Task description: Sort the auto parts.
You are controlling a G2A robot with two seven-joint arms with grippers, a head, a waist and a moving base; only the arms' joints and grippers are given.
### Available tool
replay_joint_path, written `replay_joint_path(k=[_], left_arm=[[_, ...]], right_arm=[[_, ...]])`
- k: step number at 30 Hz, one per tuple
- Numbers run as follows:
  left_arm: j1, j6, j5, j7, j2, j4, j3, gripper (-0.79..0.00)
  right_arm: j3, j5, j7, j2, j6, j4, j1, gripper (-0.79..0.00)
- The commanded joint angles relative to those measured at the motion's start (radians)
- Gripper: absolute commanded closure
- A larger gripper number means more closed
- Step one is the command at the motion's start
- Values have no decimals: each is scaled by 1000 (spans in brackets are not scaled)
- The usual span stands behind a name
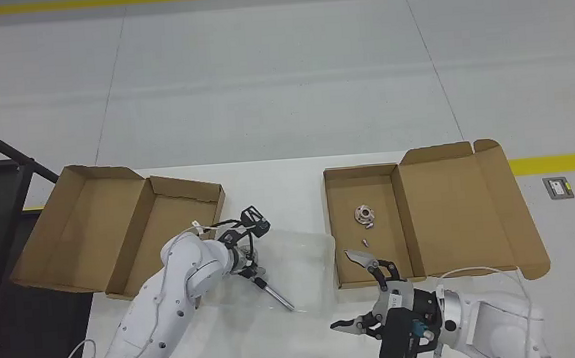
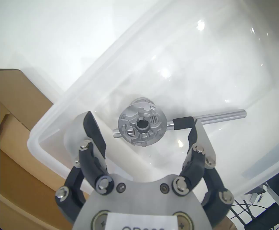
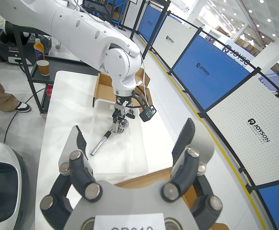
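Left end effector (image 2: 141, 119) is released, fingers spread either side of the round metal part (image 2: 141, 128) lying against a steel rod (image 2: 220, 116) in the clear bin (image 2: 65, 102) mid-bench; right end effector (image 3: 133, 126) hangs released and empty near the bench's near edge.

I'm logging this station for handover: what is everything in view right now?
Table: one, white, under the boxes and bin.
Boxes: two, brown cardboard, left box and right box at the table's ends.
Bin: one, clear, between the boxes.
Round parts: two, silver, one in the bin, another in the right box.
Rod: one, silver, black band, in the bin.
Bottle: one, orange, on the black cart.
Cup: one, brown, beside the bottle.
Left gripper: open, around the bin's round part.
Right gripper: open, empty, near the right box.
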Motion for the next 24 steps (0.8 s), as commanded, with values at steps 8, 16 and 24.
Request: replay_joint_path(k=[8, 16, 24], left_arm=[[-31, 14, -4, 28, -15, 65, 33, -219], [-12, 8, -7, 22, -8, 33, 10, 0], [98, -18, -40, -8, 27, -146, -102, 0]], right_arm=[[0, 0, 0, 0, 0, 0, 0, -785], [0, 0, 0, 0, 0, 0, 0, -785], [0, 0, 0, 0, 0, 0, 0, -785]])
